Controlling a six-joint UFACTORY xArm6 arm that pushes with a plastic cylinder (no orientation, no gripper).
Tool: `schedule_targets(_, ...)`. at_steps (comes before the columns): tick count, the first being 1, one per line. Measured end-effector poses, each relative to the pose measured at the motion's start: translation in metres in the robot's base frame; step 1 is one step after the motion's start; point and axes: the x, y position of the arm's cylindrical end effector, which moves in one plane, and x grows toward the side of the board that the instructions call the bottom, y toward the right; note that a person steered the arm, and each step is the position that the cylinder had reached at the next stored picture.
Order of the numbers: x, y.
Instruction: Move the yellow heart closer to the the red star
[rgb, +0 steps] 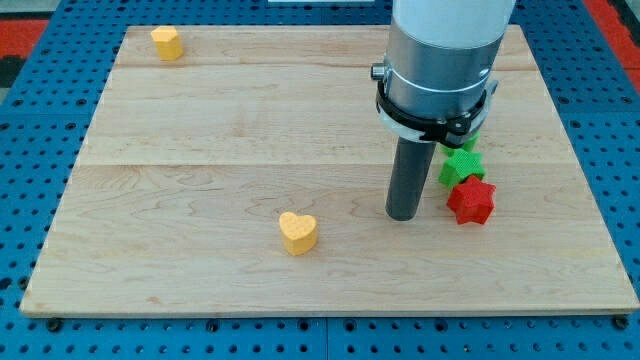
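Yellow heart (298, 232): nearest the view's bottom, well left of the red star (471, 201).
My tip (403, 216): just left of the red star, apart from it; no jaws, a bare rod.
Green block (461, 165): touching the star's upper side.
Yellow block (167, 43): far upper left of the star.

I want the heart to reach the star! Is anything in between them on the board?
Only my tip. It stands just to the view's left of the red star, roughly on the line from the yellow heart, which lies farther to the view's left. No block lies between them.
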Motion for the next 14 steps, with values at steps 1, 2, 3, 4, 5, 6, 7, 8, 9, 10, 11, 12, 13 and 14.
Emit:
schedule_targets(1,-0.007,-0.055)
schedule_targets(2,-0.01,-0.121)
schedule_targets(3,0.016,-0.139)
schedule_targets(4,0.047,-0.064)
schedule_targets(5,0.049,0.002)
schedule_targets(6,0.059,-0.009)
schedule_targets(7,0.098,0.008)
schedule_targets(8,0.101,0.039)
schedule_targets(9,0.101,0.047)
schedule_targets(10,0.099,0.049)
schedule_targets(11,0.095,0.049)
schedule_targets(12,0.092,0.049)
schedule_targets(13,0.095,0.037)
schedule_targets(14,0.102,0.007)
